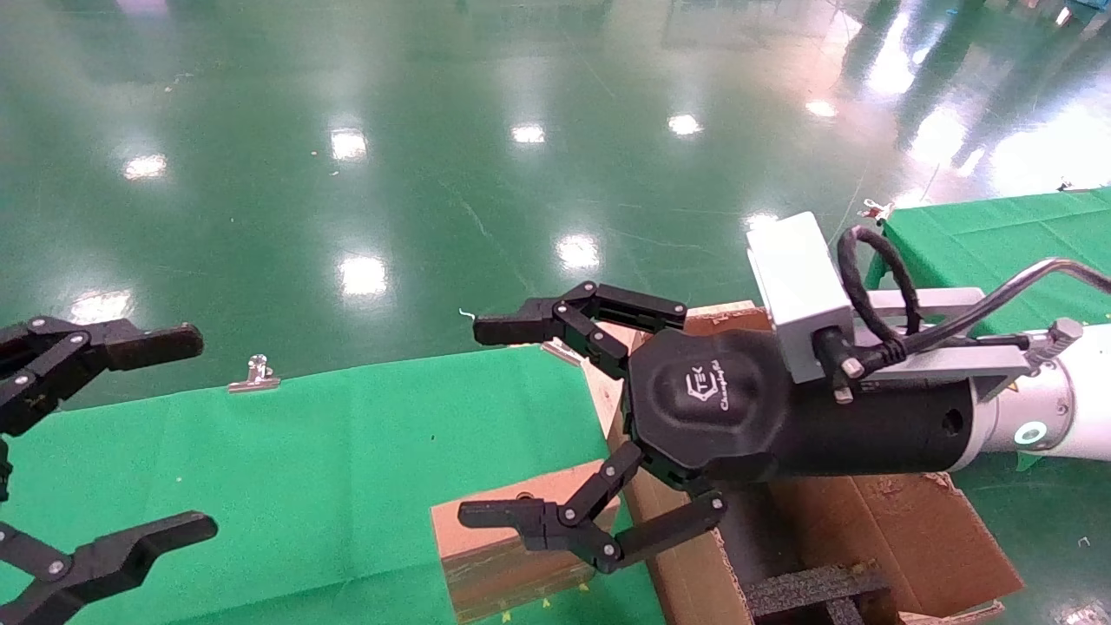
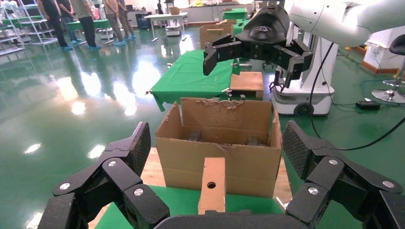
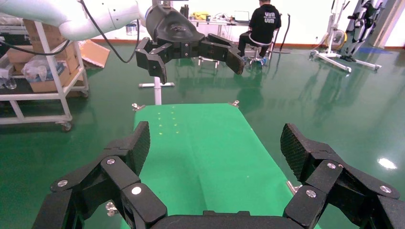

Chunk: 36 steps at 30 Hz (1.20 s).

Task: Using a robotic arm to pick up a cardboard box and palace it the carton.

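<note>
Brown box: the cardboard box (image 1: pixel 508 555) stands on the green cloth (image 1: pixel 304 469) at the table's right end, just beside the carton's outer wall; I see its small round hole facing my left wrist camera. Nothing grips it.

Why it sits so: standing on a narrow face, it offers two broad sides to a claw, which I judge makes a simple pinch across it possible.

Right gripper (image 1: pixel 508 425): released, fingers spread wide, hanging above the box and the carton's near edge. The right robotic arm (image 1: pixel 1055 408) reaches in level over the carton. I read this spread as readiness to descend around the box; no finger touches it yet.

Left gripper (image 1: pixel 121 443): also released, fingers apart, held over the table's far left, well apart from the box. It looks parked to me.

Carton (image 2: pixel 219 160): open-topped, with ragged torn flaps (image 2: pixel 224 114) standing up, set against the table's end. Its opening lies directly beside the box, so I expect only a short carry.

Carton contents: black foam inserts (image 1: pixel 811 586) line the inside; from the left wrist view two dark pieces show near the far wall. I see no small box inside.

Task state: pick not yet made, in my judgement.

Surroundings: glossy green floor (image 1: pixel 434 174); metal clips (image 1: pixel 253 373) pin the cloth's edge.
</note>
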Tool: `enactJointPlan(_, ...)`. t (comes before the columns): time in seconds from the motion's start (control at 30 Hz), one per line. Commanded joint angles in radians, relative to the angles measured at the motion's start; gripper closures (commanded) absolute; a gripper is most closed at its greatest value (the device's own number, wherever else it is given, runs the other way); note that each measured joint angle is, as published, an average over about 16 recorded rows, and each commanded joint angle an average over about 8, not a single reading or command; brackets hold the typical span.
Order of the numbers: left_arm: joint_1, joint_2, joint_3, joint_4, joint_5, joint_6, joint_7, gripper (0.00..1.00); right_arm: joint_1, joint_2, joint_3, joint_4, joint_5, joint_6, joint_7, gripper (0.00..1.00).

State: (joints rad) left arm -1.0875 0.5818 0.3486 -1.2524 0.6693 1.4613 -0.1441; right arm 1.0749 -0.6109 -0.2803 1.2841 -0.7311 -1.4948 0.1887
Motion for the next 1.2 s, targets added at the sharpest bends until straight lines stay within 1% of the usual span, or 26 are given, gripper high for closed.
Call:
enactJointPlan(0.03,0.0,0.0,0.0,0.0,0.0,0.0,0.0,0.0,0.0,0.0,0.0,0.0,0.0,0.0,0.0,0.0)
enactJointPlan(0.57,0.0,0.0,0.0,0.0,0.0,0.0,0.0,0.0,0.0,0.0,0.0,0.0,0.0,0.0,0.0,0.0)
enactJointPlan(0.6,0.0,0.0,0.0,0.0,0.0,0.0,0.0,0.03,0.0,0.0,0.0,0.0,0.0,0.0,0.0,0.0)
enactJointPlan(0.83,0.0,0.0,0.0,0.0,0.0,0.0,0.0,0.9,0.0,0.0,0.0,0.0,0.0,0.0,0.0,0.0)
enactJointPlan(0.87,0.0,0.0,0.0,0.0,0.0,0.0,0.0,1.0,0.0,0.0,0.0,0.0,0.0,0.0,0.0,0.0)
enactJointPlan(1.07,0.0,0.0,0.0,0.0,0.0,0.0,0.0,1.0,0.008,0.0,-0.007,0.0,-0.014,-0.004,0.003,0.0)
enactJointPlan(1.2,0.0,0.0,0.0,0.0,0.0,0.0,0.0,1.0,0.052,-0.007,-0.042,-0.006,-0.077,-0.021,0.022,0.0)
